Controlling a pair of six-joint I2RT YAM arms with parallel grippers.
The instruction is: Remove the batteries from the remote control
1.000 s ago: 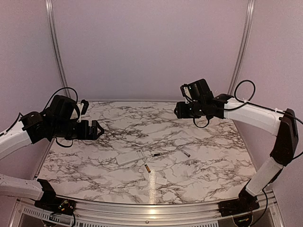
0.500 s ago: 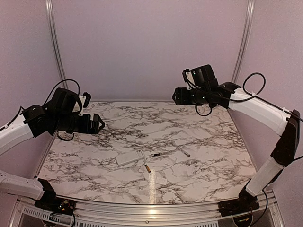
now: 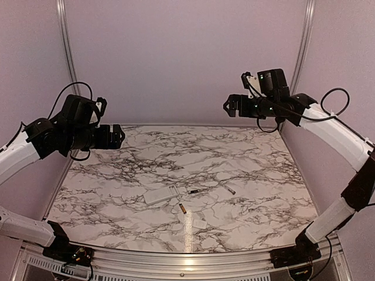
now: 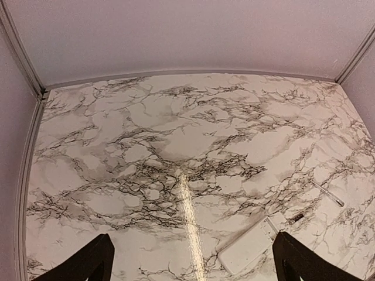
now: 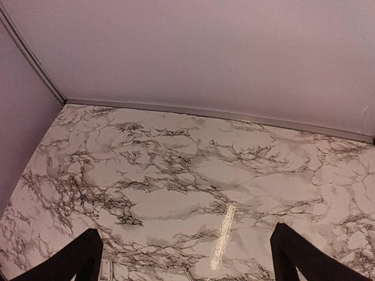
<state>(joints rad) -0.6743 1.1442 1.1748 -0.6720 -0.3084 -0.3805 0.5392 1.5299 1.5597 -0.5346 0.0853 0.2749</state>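
Observation:
The white remote control (image 3: 160,195) lies flat on the marble table (image 3: 246,152), front of centre, also in the left wrist view (image 4: 249,253). Two batteries lie loose beside it: a dark one (image 3: 193,191) just to its right (image 4: 296,218) and a copper-ended one (image 3: 183,208) in front of it. My left gripper (image 3: 117,136) hangs open and empty high over the table's left side, its fingertips (image 4: 88,263) wide apart. Also open and empty, my right gripper (image 3: 229,105) is raised above the back right. A white corner of the remote control (image 5: 105,270) peeks in by its left fingertip (image 5: 73,260).
A slim grey pointed tool (image 3: 231,189) lies right of the batteries, also in the left wrist view (image 4: 328,194). A small white cover piece (image 3: 200,223) sits near the front edge. Pale walls with metal corner rails (image 3: 68,64) enclose the table on three sides.
Both arms have risen and drawn back toward the rear corners. The right gripper's jaws have spread wider. The things on the table have not moved.

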